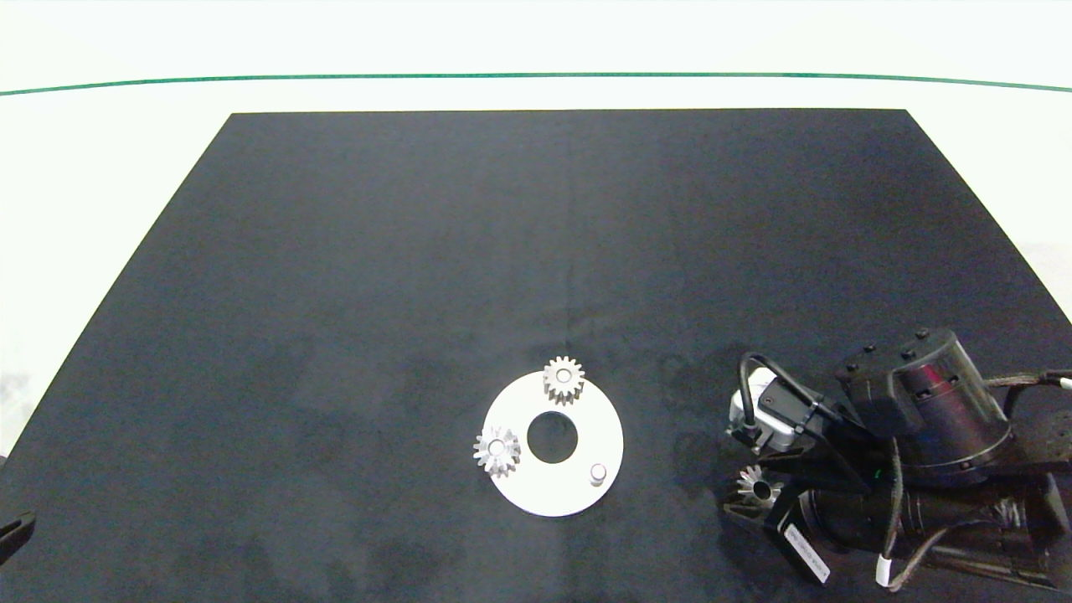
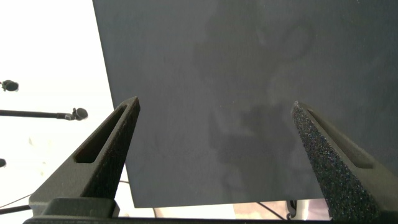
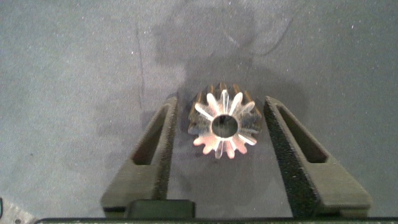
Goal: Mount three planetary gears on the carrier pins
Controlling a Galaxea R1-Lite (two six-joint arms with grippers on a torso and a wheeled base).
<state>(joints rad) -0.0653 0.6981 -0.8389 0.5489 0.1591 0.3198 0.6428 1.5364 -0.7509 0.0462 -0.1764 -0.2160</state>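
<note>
The white carrier disc [image 1: 578, 498] lies near the front of the mat. Two planetary gears sit on carrier pins, one at the far side [image 1: 564, 379] and one at the left [image 1: 497, 450]. A carrier pin [image 1: 598, 474] at the disc's front right stands bare. A third gear [image 1: 758, 488] [image 3: 222, 124] lies on the mat to the right of the disc. My right gripper [image 1: 752, 501] [image 3: 221, 102] straddles it, open, one finger [image 3: 292, 155] almost touching the teeth and a narrow gap at the other. My left gripper [image 2: 214, 104] is open over the mat's left edge, holding nothing.
A black mat [image 1: 536, 251] covers the white table, with a green line [image 1: 536, 75] beyond its far edge. The right arm's body [image 1: 921, 452] fills the front right corner. A tip of the left arm [image 1: 15, 534] shows at the front left edge.
</note>
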